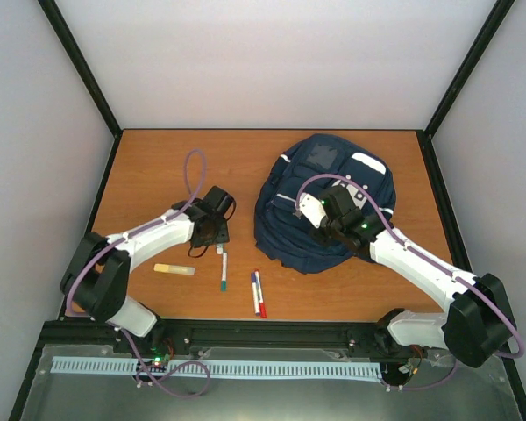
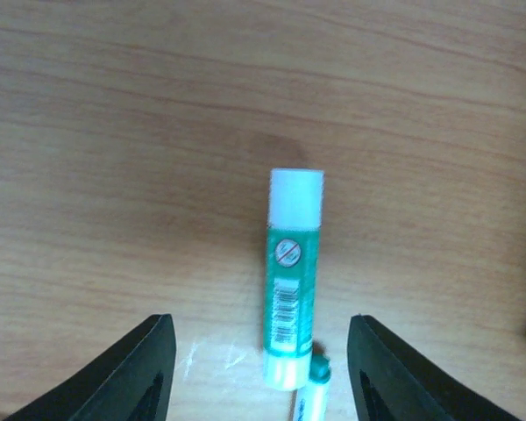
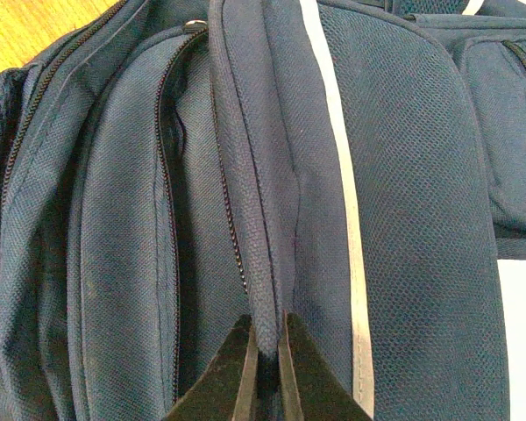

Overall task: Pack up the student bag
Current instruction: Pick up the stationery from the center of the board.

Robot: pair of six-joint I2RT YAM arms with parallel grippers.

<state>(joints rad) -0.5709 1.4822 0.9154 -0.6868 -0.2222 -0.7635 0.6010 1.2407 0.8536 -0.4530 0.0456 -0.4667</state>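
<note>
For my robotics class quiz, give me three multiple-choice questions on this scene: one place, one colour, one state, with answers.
1. Where on the table does the student bag lie? A) far-left corner B) right of centre C) near-left edge
2. What colour is the stick below the left gripper? A) yellow B) red, black cap C) green, white cap
3. The right gripper is: A) shut on a bag fold B) open over wood C) holding a pen
Answers: 1 B, the top view shows it; 2 C, clear in the left wrist view; 3 A, it pinches a fabric ridge.
</note>
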